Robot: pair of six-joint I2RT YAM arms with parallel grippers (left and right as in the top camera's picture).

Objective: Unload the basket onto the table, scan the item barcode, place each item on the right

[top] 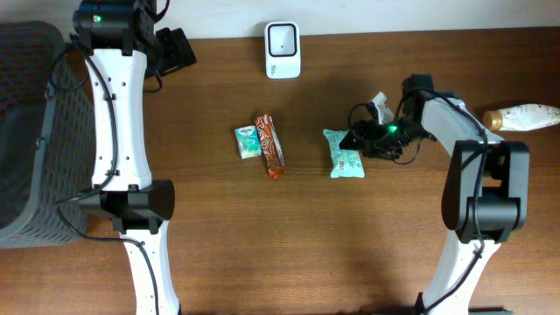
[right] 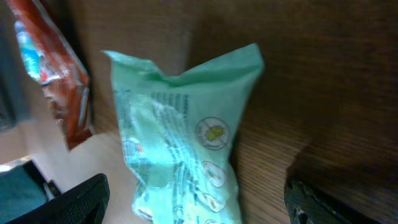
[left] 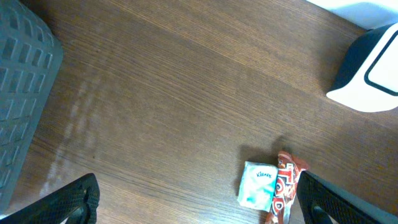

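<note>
Hovering low with the right gripper [right: 199,202] over the green packet [top: 344,154], lying flat on the dark wood-grain desk [top: 219,236] a little right of its middle, fingers spread wide on both sides and clamping nothing. Hanging with the left gripper [top: 178,50] near the far left corner, by the grey basket [top: 26,131], also wide apart and empty. Seeing the white scanner [top: 283,50] at the far edge, under a pale strip of wall [top: 394,13].

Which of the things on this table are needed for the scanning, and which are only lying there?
For the job: scanner, green packet, right gripper.
Only lying about, as it seems: tissue pack, snack bar, bottle, basket.
</note>
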